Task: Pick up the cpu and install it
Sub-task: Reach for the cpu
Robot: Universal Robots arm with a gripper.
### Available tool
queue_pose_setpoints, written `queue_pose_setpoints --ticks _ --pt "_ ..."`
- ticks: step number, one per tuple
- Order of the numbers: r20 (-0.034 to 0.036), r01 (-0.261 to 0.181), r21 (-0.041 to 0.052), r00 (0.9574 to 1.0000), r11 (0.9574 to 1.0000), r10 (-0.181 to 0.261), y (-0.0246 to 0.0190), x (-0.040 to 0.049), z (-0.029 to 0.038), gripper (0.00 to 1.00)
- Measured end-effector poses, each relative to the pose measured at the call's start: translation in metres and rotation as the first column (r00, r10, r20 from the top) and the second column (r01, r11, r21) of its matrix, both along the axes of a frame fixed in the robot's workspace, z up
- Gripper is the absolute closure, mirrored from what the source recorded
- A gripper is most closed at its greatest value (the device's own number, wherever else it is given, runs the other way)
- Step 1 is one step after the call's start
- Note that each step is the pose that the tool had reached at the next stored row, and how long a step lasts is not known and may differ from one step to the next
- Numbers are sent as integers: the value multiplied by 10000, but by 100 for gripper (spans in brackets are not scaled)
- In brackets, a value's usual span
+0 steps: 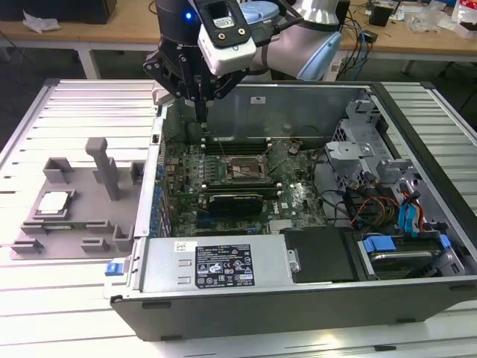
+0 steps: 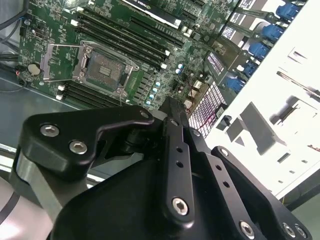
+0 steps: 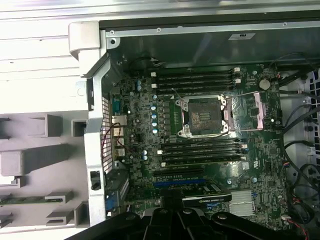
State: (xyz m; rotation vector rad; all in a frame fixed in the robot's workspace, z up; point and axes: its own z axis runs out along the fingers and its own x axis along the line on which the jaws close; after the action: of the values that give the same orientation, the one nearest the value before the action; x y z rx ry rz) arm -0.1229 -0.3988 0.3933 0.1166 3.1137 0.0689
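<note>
The cpu (image 1: pixel 54 203), a small silver square chip, lies flat in a recess of the grey plastic tray (image 1: pixel 82 224) at the exterior view's left, outside the computer case. My gripper (image 1: pixel 201 112) hangs over the back left corner of the open case, well away from the chip. Its fingers (image 2: pixel 172 107) are drawn together with nothing between them. The motherboard's socket (image 1: pixel 246 170) stands open, its metal frame flipped aside, and it appears in both wrist views (image 3: pixel 202 116) (image 2: pixel 105 70).
Case walls (image 1: pixel 149 201) ring the motherboard. Memory slots (image 3: pixel 197 80) flank the socket, and a black card (image 1: pixel 235 200) sits in front of it. Drive cage, cables and blue connectors (image 1: pixel 402 216) crowd the exterior view's right. Upright blocks (image 1: pixel 104 168) rise from the tray.
</note>
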Motion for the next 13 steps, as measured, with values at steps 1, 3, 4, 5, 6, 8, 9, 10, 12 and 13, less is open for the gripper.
queue_pose_setpoints --ticks 1,3,4,5,6,8,9,10,12,13 --pt "0 0 0 10000 10000 0 0 -2 0 89" --pt "0 0 0 10000 10000 0 1 -6 0 89" --pt "0 1 0 10000 10000 -1 1 -9 0 89" --pt "0 0 0 10000 10000 0 1 -11 0 89" --pt "0 0 -1 10000 10000 0 2 -14 0 89" --pt "0 0 0 10000 10000 0 3 -25 0 89" --pt "0 1 0 10000 10000 -1 4 -29 0 89" --pt "0 0 0 10000 10000 0 4 -32 0 89" --pt "0 0 0 10000 10000 0 6 -50 0 89" --pt "0 0 -1 10000 10000 0 7 -57 0 89"
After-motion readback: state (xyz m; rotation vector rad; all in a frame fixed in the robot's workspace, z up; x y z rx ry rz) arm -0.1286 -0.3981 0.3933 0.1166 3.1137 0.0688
